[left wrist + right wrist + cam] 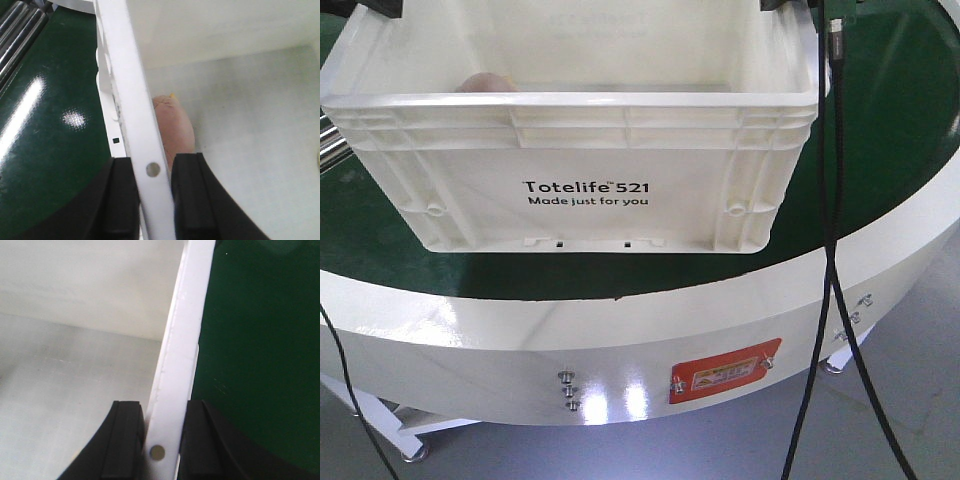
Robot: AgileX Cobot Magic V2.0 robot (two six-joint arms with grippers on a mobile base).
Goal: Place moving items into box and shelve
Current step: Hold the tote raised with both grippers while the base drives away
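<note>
A white plastic box (580, 190) printed "Totelife 521" is over the green round belt (890, 130), and its base seems a little above the surface. A pinkish rounded item (485, 82) lies inside against the left wall; it also shows in the left wrist view (175, 125). My left gripper (152, 165) is shut on the box's left rim (125, 90), one finger outside and one inside. My right gripper (161, 412) is shut on the box's right rim (185, 330) in the same way. In the front view both grippers are almost out of frame at the top.
The belt sits on a white round base (620, 340) with a red label (715, 380). Black cables (832, 200) hang down at the right in front of the base. Metal rollers (17, 25) lie left of the box. A yellowish edge (318, 160) shows inside the box.
</note>
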